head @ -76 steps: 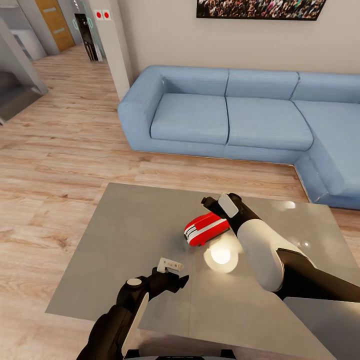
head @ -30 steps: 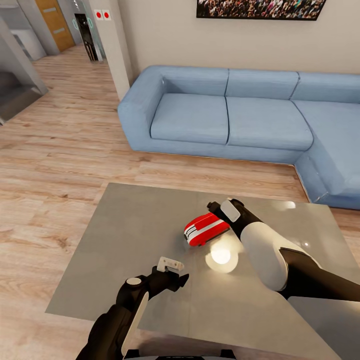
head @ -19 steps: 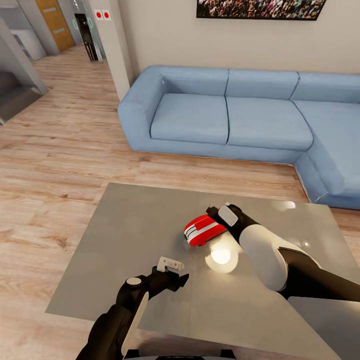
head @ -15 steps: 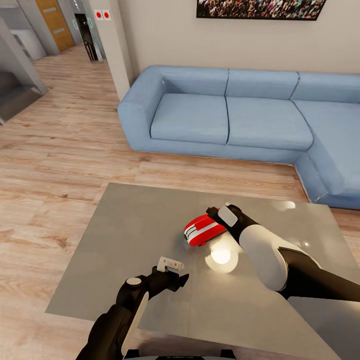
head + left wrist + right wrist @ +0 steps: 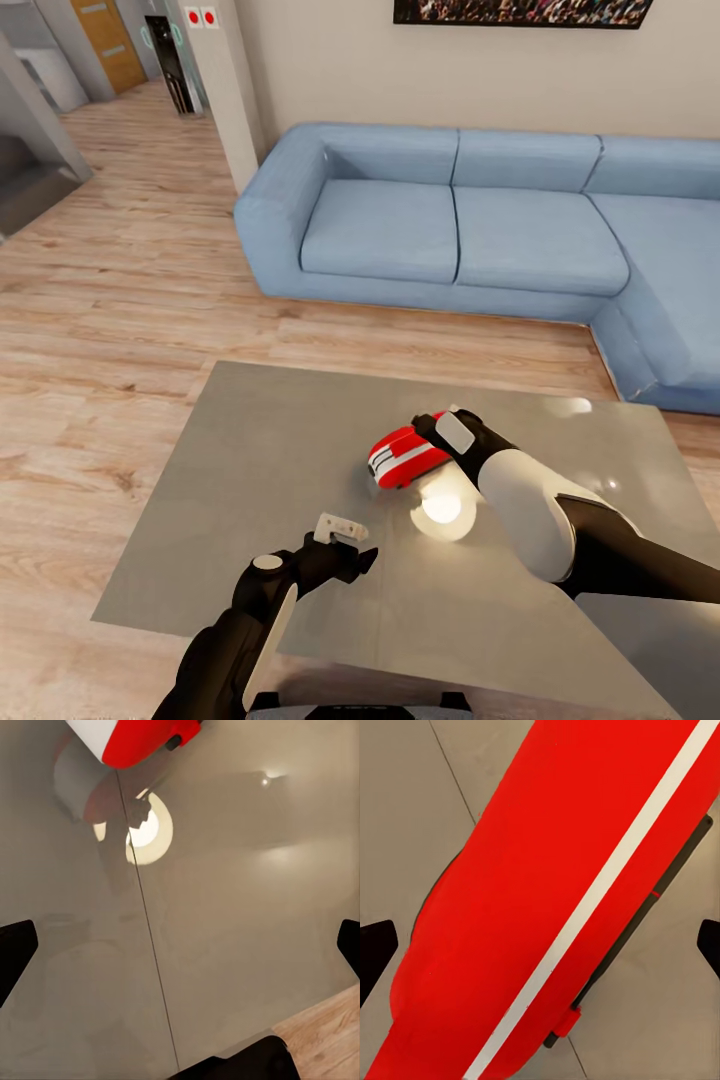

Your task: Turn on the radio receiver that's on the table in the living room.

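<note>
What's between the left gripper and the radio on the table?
Just bare glossy table top. In the head view, the left gripper sits apart from the radio, with the lamp reflection off beside that stretch.

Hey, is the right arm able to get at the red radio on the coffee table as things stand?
Probably yes. The right gripper is already down at the radio on the table, its fingertips spread wide on either side of the red body in the right wrist view, and nothing stands between them.
</note>
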